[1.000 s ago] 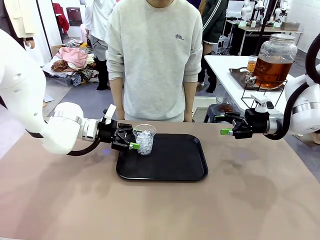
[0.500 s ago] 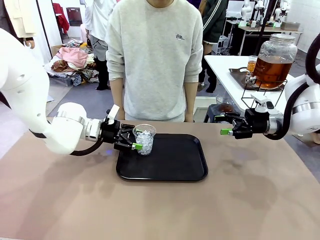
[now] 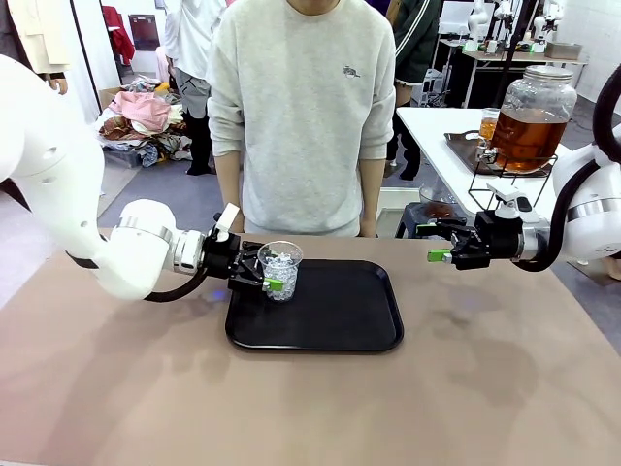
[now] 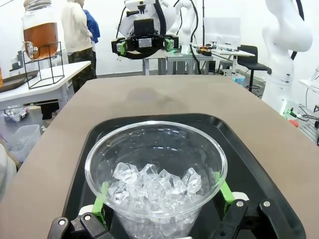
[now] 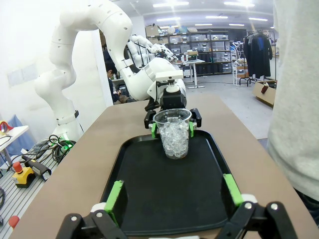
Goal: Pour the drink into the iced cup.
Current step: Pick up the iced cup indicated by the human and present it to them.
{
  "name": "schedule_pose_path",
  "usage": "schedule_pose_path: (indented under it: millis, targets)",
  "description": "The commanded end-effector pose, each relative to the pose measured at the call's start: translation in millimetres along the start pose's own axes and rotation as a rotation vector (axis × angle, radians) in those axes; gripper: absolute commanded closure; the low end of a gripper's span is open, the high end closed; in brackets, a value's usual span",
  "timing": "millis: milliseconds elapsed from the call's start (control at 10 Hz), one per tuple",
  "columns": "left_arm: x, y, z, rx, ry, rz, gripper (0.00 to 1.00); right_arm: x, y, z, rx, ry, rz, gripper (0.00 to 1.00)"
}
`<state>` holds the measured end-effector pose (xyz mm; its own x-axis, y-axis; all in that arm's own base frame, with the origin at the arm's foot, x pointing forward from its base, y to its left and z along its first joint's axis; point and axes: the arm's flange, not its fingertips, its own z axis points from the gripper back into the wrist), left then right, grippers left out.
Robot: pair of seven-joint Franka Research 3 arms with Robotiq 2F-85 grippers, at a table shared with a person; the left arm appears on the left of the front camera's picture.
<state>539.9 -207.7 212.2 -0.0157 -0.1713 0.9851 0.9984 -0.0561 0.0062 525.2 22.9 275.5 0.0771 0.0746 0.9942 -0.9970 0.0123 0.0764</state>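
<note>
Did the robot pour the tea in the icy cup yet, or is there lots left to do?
Not yet. Done: the iced cup stands on the tray, with just ice inside. In hand: the left gripper is open around the cup. Left: all the pouring. The drink is far off in its jar, and the right gripper is open and empty.

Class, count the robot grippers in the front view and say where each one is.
2. The left gripper sits around the iced cup on the black tray; the right gripper hangs open above the table, right of the tray.
</note>
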Motion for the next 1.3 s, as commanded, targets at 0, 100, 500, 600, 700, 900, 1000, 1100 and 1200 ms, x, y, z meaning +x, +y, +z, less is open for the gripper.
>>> schedule_pose_path:
  millis: [0,100,500,600,700,900,1000,1100,1200]
  targets:
    - [0.8,4.6,-5.5,-0.015,0.000,0.008,0.00,3.5,-2.3,-0.6,0.002,0.001,0.009,0.00]
    - [1.0,4.4,-6.4,-0.018,-0.001,0.009,0.00,3.5,-2.3,-0.6,0.002,0.001,0.009,0.00]
    - [0.2,2.8,-10.0,-0.027,0.011,0.021,0.20,3.5,-2.3,-0.6,0.002,0.001,0.009,0.00]
    - [0.1,2.9,-9.7,-0.026,-0.002,0.007,0.40,3.5,-2.3,-0.6,0.002,0.001,0.009,0.00]
    - [0.1,2.0,-10.1,-0.019,-0.017,0.013,0.40,3.5,-2.3,-0.6,0.002,0.001,0.009,0.00]
    - [-0.9,0.3,-10.5,-0.013,-0.030,0.014,0.40,3.5,-2.3,-0.6,0.002,0.001,0.009,0.00]
    - [0.5,-0.7,-10.6,-0.005,-0.049,0.018,0.40,3.5,-2.3,-0.6,0.002,0.001,0.009,0.00]
    - [7.6,-2.0,-10.9,0.013,-0.071,0.019,0.40,3.5,-2.3,-0.6,0.002,0.001,0.009,0.00]
    - [19.0,-1.9,-12.3,0.024,-0.086,0.022,0.40,3.5,-2.3,-0.6,0.002,0.001,0.009,0.00]
